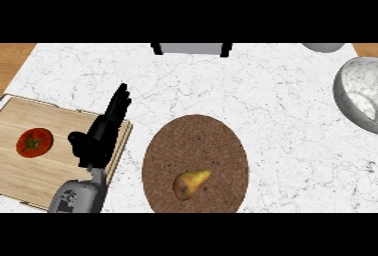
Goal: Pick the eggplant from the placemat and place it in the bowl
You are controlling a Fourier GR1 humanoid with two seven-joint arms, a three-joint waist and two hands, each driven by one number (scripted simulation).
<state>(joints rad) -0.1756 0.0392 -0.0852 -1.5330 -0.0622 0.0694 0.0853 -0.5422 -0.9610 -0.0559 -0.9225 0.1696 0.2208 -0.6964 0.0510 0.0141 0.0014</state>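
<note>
On the brown oval placemat (196, 145) near the view's lower middle lies a yellow-brown, pear-shaped fruit (190, 183); no purple eggplant shows. The grey marbled bowl (356, 95) stands at the right edge, partly cut off. My left hand (100, 137) rests open at the left, fingers straight and pointing up, over the edge of a wooden board and apart from the placemat. My right hand does not show.
A wooden cutting board (44, 170) at the left carries a red tomato (35, 142). A grey and black object (192, 48) stands at the counter's far edge, and part of a pale round thing (322, 47) shows at the top right.
</note>
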